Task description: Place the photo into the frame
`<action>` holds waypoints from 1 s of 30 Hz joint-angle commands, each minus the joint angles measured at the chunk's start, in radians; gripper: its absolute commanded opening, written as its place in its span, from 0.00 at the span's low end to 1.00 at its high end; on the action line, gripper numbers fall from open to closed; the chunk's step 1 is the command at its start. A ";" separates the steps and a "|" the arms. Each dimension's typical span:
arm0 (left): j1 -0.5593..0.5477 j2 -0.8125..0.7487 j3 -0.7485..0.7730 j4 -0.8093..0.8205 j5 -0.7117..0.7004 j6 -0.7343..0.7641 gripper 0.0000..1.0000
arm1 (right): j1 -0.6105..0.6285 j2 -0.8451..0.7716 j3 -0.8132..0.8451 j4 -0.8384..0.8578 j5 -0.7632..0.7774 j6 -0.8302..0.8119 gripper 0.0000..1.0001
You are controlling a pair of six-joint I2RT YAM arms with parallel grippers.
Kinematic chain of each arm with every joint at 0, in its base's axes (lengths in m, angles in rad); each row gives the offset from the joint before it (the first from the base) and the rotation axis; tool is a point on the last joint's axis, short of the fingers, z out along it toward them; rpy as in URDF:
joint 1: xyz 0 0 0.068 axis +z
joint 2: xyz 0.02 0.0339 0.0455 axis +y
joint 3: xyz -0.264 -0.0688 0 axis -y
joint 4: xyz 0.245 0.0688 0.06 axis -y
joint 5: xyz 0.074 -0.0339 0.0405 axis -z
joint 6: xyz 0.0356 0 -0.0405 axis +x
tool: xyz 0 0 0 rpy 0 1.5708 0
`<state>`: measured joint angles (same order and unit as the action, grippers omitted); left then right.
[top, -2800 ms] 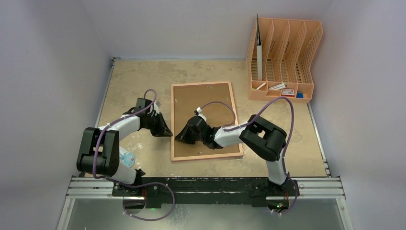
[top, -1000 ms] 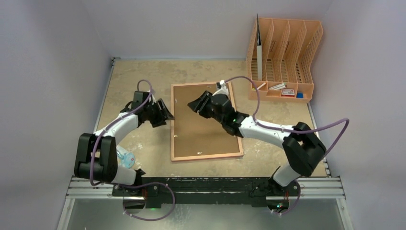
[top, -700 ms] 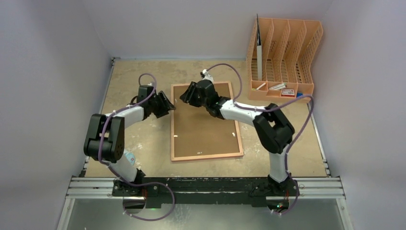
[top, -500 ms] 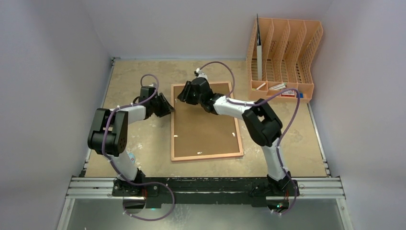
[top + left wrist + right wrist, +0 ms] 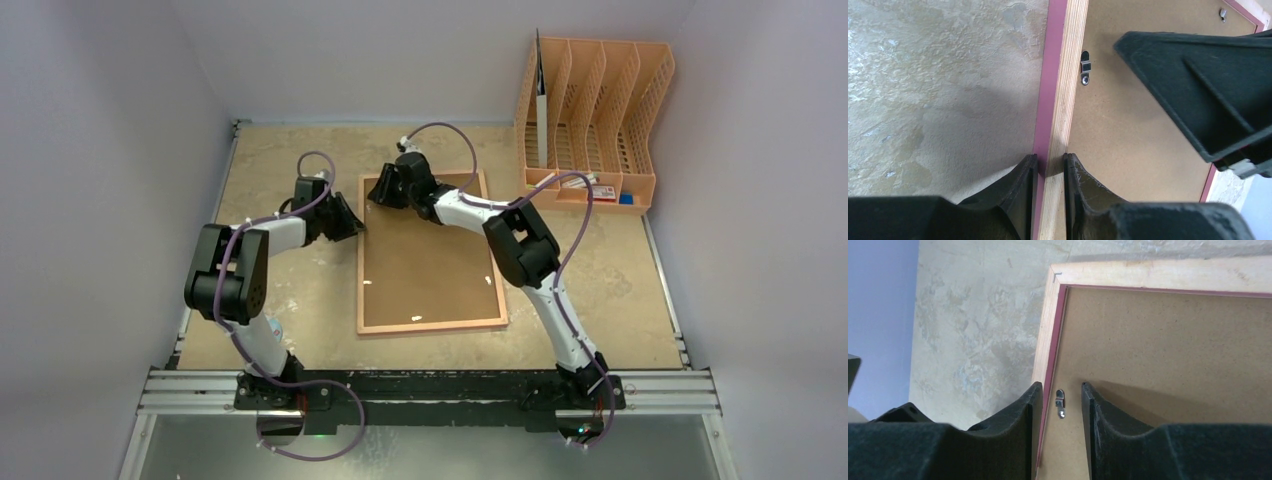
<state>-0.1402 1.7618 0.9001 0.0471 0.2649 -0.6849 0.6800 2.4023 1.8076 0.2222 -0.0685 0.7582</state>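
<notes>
The left hand [image 5: 1050,159] has narrowed onto the left rail of the frame [image 5: 432,325] and now pinches it. The right hand [image 5: 1061,387], swung over from mid-frame, holds its fingers slightly apart either side of a metal clip [image 5: 1060,402] near the far-left corner. The back looks as if it is being fastened shut; no photo shows. The frame lies back up mid-desk [image 5: 280,160], its long axis running from near edge to far edge.
</notes>
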 commanded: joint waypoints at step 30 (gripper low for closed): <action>-0.001 0.057 0.057 0.032 0.046 0.013 0.05 | -0.034 0.125 0.076 0.051 -0.327 0.004 0.30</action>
<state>-0.1364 1.7863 0.9260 0.0399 0.3073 -0.6838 0.6456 2.4931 1.8568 0.2977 -0.3187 0.7570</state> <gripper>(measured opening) 0.243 0.304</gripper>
